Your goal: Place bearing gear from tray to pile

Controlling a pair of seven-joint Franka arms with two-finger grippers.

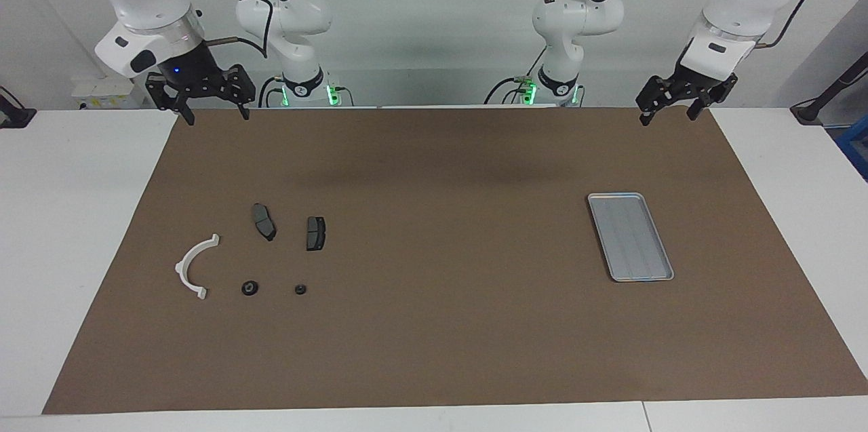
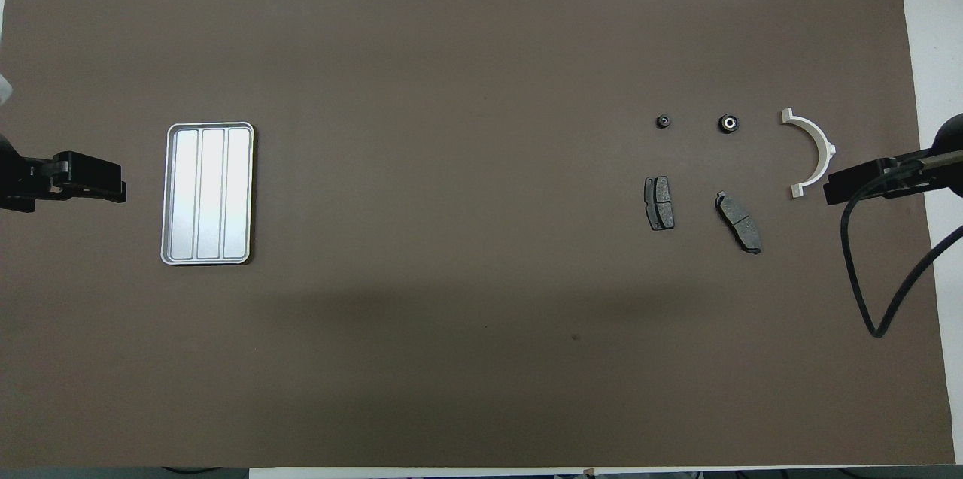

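The left gripper (image 1: 670, 110) hangs in the air over the brown mat's (image 1: 434, 323) edge at the left arm's end of the table, its two fingers spread apart and holding nothing. Beside it, toward the table's middle, lies the tray (image 1: 663, 275), a flat silver rectangle with a raised rim, flat on the mat with nothing in it.

The right gripper (image 1: 211, 113) hangs over the mat's edge at the right arm's end, fingers spread wide, also holding nothing. Beside it, toward the table's middle, sits the pile: two dark brake pads (image 1: 264, 222) side by side but apart, and a white half-ring bracket (image 1: 190, 266) beside them toward the table's end. Farther from the robots lie two small dark round parts, the larger gear (image 1: 249, 289) and a smaller one (image 1: 300, 289), near each other, not touching.
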